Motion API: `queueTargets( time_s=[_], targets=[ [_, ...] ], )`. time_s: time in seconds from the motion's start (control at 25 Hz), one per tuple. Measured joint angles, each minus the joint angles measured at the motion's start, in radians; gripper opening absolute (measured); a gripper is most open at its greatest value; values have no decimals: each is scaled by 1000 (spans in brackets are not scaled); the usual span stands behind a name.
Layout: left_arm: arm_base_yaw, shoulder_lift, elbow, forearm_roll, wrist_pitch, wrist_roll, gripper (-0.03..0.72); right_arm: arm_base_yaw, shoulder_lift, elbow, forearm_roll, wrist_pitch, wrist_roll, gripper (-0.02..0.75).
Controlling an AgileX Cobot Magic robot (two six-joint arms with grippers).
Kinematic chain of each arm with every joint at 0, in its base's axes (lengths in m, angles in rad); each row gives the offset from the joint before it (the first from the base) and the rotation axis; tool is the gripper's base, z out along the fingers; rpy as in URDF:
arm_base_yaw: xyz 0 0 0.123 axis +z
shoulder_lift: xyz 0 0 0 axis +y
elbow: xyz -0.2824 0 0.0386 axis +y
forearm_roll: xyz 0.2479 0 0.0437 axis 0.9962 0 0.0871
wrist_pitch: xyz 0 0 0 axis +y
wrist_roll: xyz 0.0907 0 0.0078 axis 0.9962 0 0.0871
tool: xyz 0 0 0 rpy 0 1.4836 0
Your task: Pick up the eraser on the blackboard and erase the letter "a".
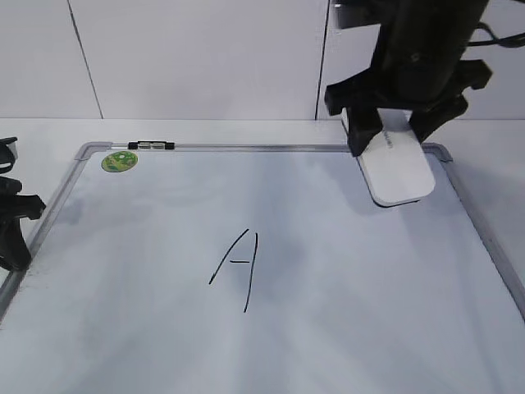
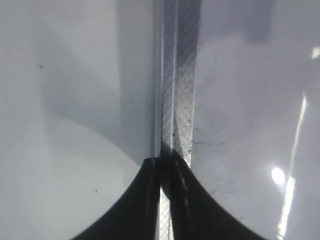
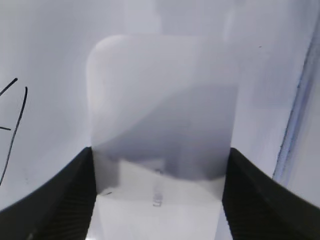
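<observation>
The white eraser (image 1: 399, 168) is at the far right corner of the blackboard (image 1: 369, 287), a white board with a silver frame. My right gripper (image 1: 394, 131) is shut on the eraser's sides. In the right wrist view the eraser (image 3: 162, 110) fills the space between the black fingers of the gripper (image 3: 160, 165). I cannot tell whether it rests on the board or hangs just above it. A tall angular capital "A" (image 1: 239, 263) is drawn mid-board, and its strokes show at the left of the right wrist view (image 3: 20, 115). No small lowercase "a" shows. My left gripper (image 2: 164, 162) is shut and empty over the frame rail (image 2: 180, 100).
A round green sticker (image 1: 120, 161) and a small black-and-clear marker clip (image 1: 152, 145) sit at the board's far left corner. The left arm (image 1: 15, 234) rests beside the board's left edge. A white wall stands behind the table.
</observation>
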Motion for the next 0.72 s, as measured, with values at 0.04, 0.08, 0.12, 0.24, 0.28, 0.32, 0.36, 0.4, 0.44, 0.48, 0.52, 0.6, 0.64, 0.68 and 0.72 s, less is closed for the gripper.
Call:
queueTargets(
  time_s=[0.04, 0.08, 0.12, 0.24, 0.28, 0.32, 0.36, 0.4, 0.44, 0.48, 0.52, 0.6, 0.64, 0.68, 0.72],
  targets=[
    [0, 0, 0, 0, 0, 0, 34, -13, -15, 0, -3, 0, 2, 525],
    [0, 0, 0, 0, 0, 0, 34, -25, -26, 0, -3, 0, 2, 525],
    [0, 0, 0, 0, 0, 0, 34, -36, -38, 0, -5, 0, 3, 525],
    [0, 0, 0, 0, 0, 0, 33, -63, -68, 0, -16, 5, 3, 525],
    [0, 0, 0, 0, 0, 0, 34, -73, -78, 0, -20, 5, 4, 525],
    [0, 0, 0, 0, 0, 0, 34, -80, -87, 0, -22, 7, 4, 525],
    [0, 0, 0, 0, 0, 0, 34, -86, -94, 0, -26, 8, 4, 525],
    [0, 0, 0, 0, 0, 0, 34, -93, -103, 0, -29, 9, 6, 525],
    [0, 0, 0, 0, 0, 0, 34, -97, -110, 0, -31, 13, 6, 525],
    [0, 0, 0, 0, 0, 0, 33, -105, -116, 0, -31, 12, 6, 525],
    [0, 0, 0, 0, 0, 0, 34, -110, -123, 0, -31, 13, 6, 525],
    [0, 0, 0, 0, 0, 0, 34, -131, -131, 0, -33, 15, 6, 525],
    [0, 0, 0, 0, 0, 0, 33, -142, -134, 0, -35, 15, 6, 525],
    [0, 0, 0, 0, 0, 0, 33, -156, -138, 0, -35, 15, 6, 525],
    [0, 0, 0, 0, 0, 0, 34, -170, -141, 0, -37, 16, 6, 525]
  ],
)
